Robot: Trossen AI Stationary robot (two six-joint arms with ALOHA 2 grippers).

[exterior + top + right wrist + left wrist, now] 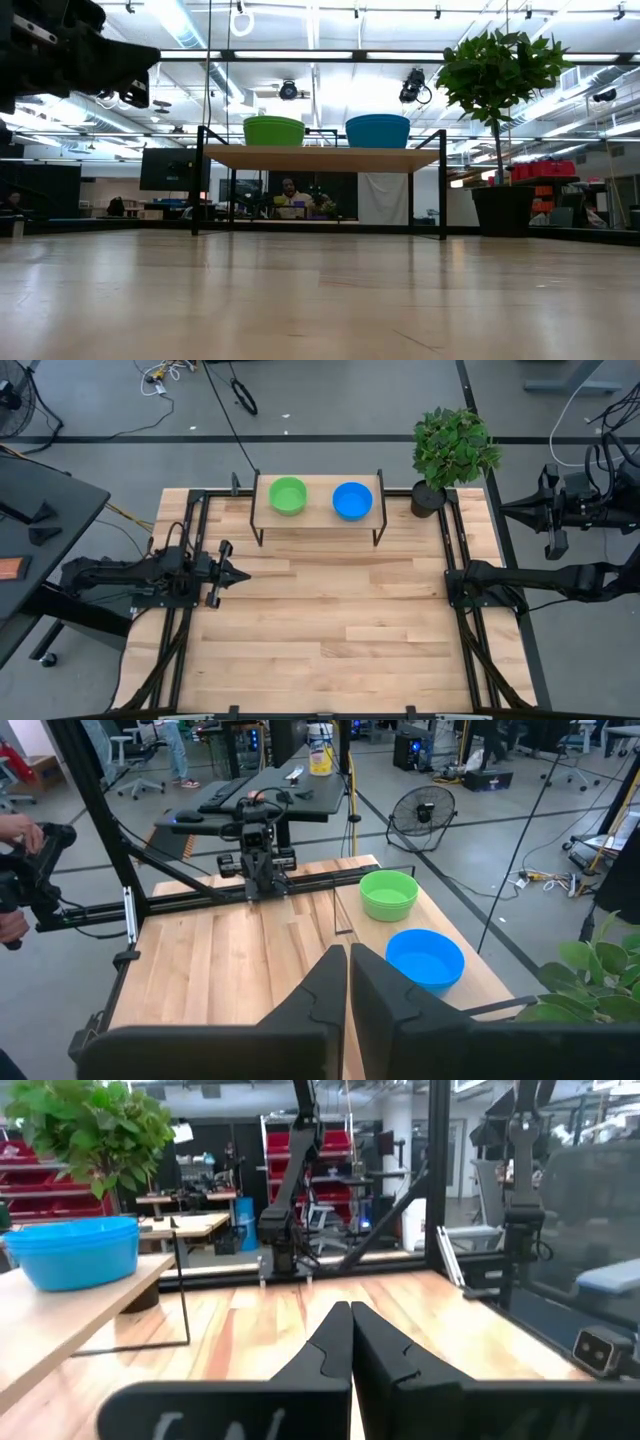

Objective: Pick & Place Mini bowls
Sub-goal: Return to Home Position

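Note:
Two mini bowls show, a green one and a blue one. They stand side by side, bases down, on a small raised wooden shelf at the table's far edge, as the low view also shows for the green bowl and the blue bowl. My left gripper hovers shut over the table's left part, pointing right. My right gripper is shut and raised beyond the table's right edge, looking down over the bowls. No other bowls are in view.
A potted green plant stands at the table's far right corner beside the shelf. The shelf stands on thin black legs. Bare wooden tabletop spreads in front of it. A person's hands show beyond the table's near side.

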